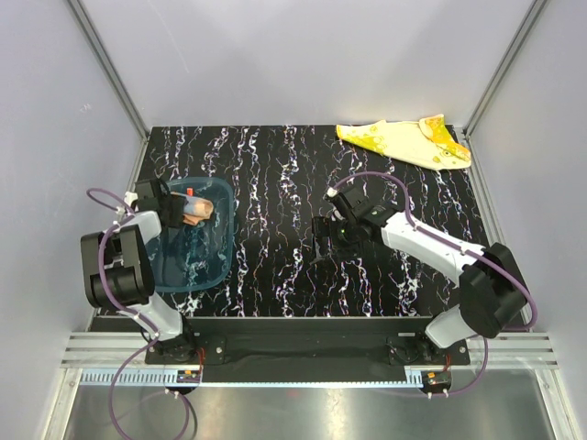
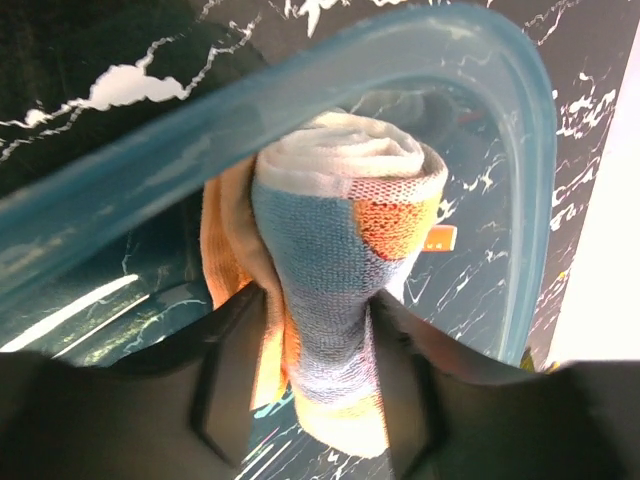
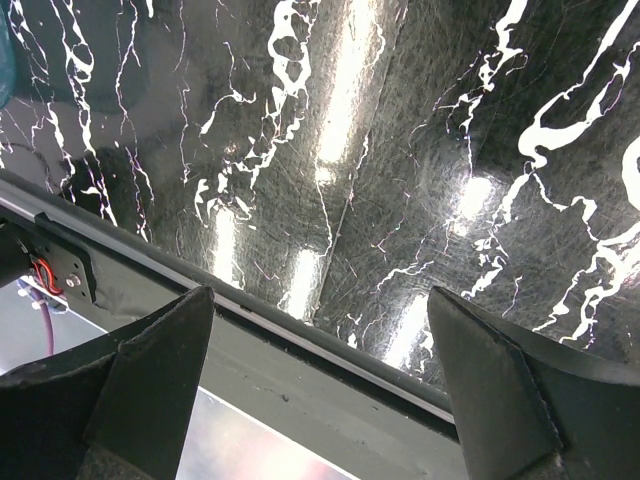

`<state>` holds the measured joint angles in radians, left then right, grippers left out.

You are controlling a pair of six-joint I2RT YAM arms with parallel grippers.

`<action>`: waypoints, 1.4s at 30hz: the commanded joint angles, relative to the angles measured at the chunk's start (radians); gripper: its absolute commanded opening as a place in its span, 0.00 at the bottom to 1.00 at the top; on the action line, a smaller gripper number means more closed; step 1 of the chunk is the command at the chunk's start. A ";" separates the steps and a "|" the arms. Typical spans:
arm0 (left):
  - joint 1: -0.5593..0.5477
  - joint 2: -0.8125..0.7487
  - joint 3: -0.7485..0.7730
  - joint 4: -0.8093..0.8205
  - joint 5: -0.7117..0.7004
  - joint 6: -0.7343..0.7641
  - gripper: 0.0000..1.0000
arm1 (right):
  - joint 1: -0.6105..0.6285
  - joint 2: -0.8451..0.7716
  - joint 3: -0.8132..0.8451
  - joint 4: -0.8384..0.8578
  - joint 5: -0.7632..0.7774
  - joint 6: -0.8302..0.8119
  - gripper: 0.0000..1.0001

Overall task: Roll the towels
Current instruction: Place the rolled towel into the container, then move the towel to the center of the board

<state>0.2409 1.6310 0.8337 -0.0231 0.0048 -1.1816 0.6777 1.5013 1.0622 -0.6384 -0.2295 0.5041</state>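
The orange-pink towel with pale blue patches (image 2: 340, 250) is rolled up, and my left gripper (image 2: 315, 360) is opening around it, letting it go in the far end of the teal tray (image 2: 520, 150). In the top view the roll (image 1: 195, 210) sits at the tray's back left, at my left gripper (image 1: 180, 209). The yellow and cream towel (image 1: 408, 139) lies flat and unrolled at the back right of the table. My right gripper (image 1: 323, 240) is open and empty above the table's middle, far from both towels; in its wrist view (image 3: 320, 330) only marbled table and front edge show.
The translucent teal-blue tray (image 1: 209, 266) stands at the left of the black marbled table. The table's front edge rail (image 3: 300, 320) runs under my right gripper. Grey walls close in the left, right and back.
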 commanded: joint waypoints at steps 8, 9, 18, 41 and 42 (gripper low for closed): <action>-0.078 -0.017 0.015 0.003 -0.011 -0.041 0.61 | -0.004 -0.047 0.015 0.017 -0.004 0.007 0.95; -0.087 -0.020 0.013 0.005 -0.011 -0.052 0.61 | -0.006 -0.053 0.010 0.014 -0.001 0.007 0.95; -0.094 -0.132 -0.018 -0.058 -0.029 -0.036 0.94 | -0.004 -0.108 0.024 -0.047 0.038 -0.007 0.96; -0.472 -0.569 0.226 -0.638 -0.065 0.669 0.99 | -0.433 0.334 0.614 -0.271 0.188 -0.131 0.96; -0.486 -0.582 0.199 -0.655 -0.065 0.680 0.99 | -0.491 0.379 0.718 -0.286 0.194 -0.131 0.96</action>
<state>-0.1890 1.0836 1.0393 -0.5358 -0.1001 -0.6819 0.2699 1.7870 1.6051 -0.8616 -0.0898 0.4026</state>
